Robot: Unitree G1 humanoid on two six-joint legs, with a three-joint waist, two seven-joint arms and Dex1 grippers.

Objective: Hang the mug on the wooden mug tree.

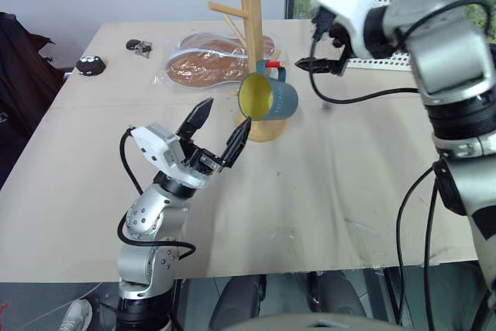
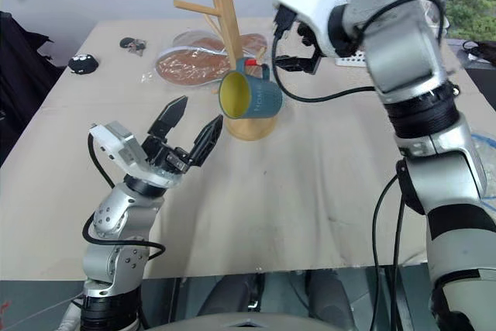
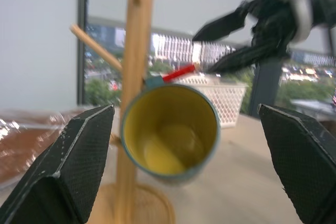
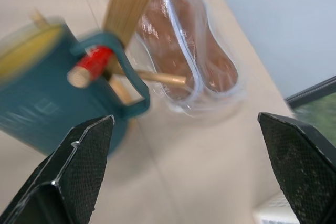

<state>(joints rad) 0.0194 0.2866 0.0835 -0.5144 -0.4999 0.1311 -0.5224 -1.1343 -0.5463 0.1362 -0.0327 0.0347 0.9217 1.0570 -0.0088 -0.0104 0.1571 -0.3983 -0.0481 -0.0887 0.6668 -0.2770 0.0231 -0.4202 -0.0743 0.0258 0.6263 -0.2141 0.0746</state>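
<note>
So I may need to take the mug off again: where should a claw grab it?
Grip the mug by its rim, from the open yellow mouth facing the left claw. Its handle is threaded on the red-tipped peg of the mug tree, so leave that alone.

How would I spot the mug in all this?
Find the wooden mug tree standing mid-table. The mug hangs from its red-tipped peg by the handle. It is teal outside and yellow inside, tipped sideways, unlike the flat plastic-wrapped package behind it.
</note>
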